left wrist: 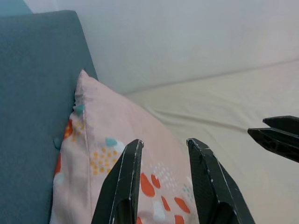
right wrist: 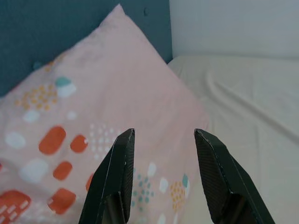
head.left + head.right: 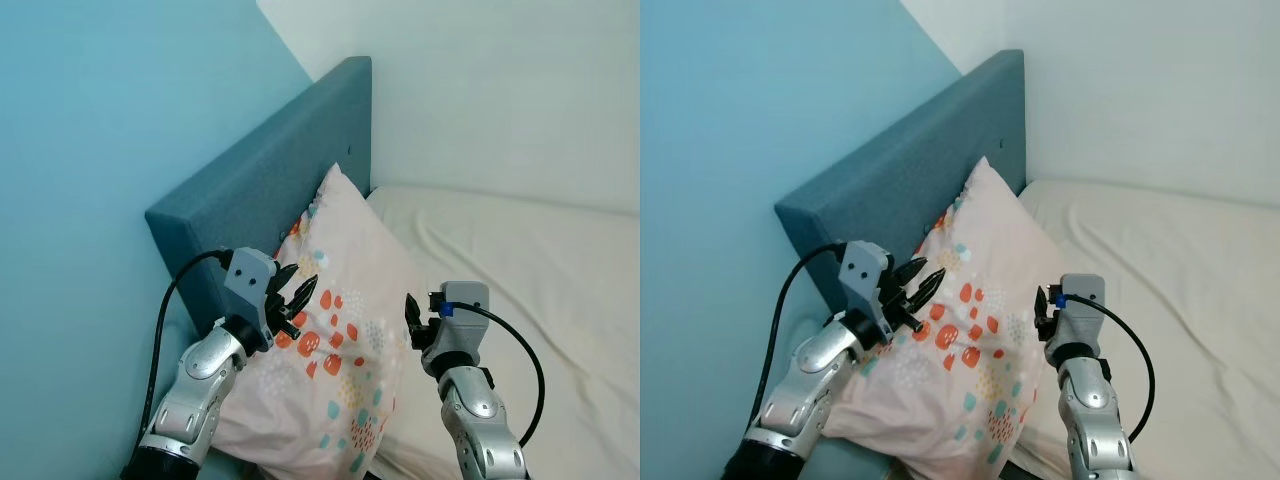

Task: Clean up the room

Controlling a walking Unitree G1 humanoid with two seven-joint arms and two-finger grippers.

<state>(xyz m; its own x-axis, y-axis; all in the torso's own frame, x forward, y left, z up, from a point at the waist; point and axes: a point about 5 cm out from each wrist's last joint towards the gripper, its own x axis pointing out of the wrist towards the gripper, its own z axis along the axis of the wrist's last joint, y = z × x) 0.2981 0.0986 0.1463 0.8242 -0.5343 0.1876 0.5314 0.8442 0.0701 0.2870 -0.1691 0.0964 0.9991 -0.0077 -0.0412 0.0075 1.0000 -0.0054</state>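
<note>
A pink pillow (image 3: 345, 330) with orange, teal and white spots leans upright against the teal headboard (image 3: 270, 180) at the head of the bed. My left gripper (image 3: 300, 284) hovers at the pillow's left face near the headboard, open, with nothing between its fingers (image 1: 122, 182). My right gripper (image 3: 411, 316) sits at the pillow's right edge, over the sheet, also open and empty; the right wrist view looks between its fingers (image 2: 216, 168) onto the pillow (image 2: 93, 107).
A cream sheet (image 3: 530, 270) covers the mattress to the right of the pillow. A light blue wall (image 3: 90, 150) stands close on the left behind the headboard, and a white wall (image 3: 500, 90) runs along the far side of the bed.
</note>
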